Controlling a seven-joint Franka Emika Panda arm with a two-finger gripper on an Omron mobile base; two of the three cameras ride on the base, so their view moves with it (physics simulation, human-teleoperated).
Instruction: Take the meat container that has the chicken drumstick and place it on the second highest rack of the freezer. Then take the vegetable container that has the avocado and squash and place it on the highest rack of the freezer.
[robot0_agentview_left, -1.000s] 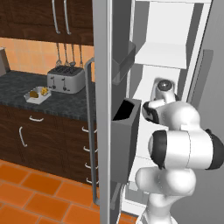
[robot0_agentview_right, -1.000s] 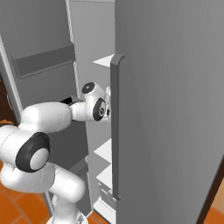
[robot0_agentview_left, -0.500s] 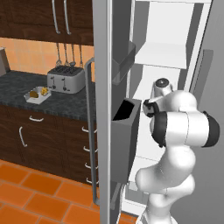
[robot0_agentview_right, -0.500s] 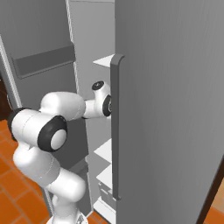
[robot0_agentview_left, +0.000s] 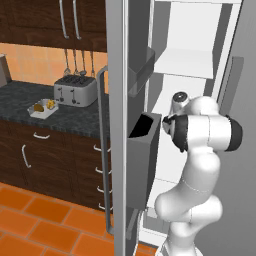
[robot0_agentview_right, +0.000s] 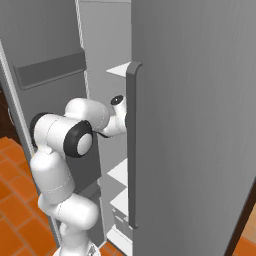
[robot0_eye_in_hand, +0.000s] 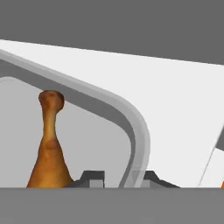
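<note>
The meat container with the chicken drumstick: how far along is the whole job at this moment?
Nothing looks finished. In hand: the gripper is shut on the rim of the meat container, the chicken drumstick lying in it, and the arm reaches into the open freezer. Left: set it on the second highest rack, then fetch the vegetable container from the counter.

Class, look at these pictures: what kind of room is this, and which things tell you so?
Most likely a home kitchen: an open freezer with white shelves, a toaster on a dark counter, and wooden cabinets.

Drumstick tray going into the freezer (robot0_agentview_left: 200, 60)
The orange-brown chicken drumstick (robot0_eye_in_hand: 49, 144) is lying in its grey meat container (robot0_eye_in_hand: 138, 131), over a white shelf.
</note>
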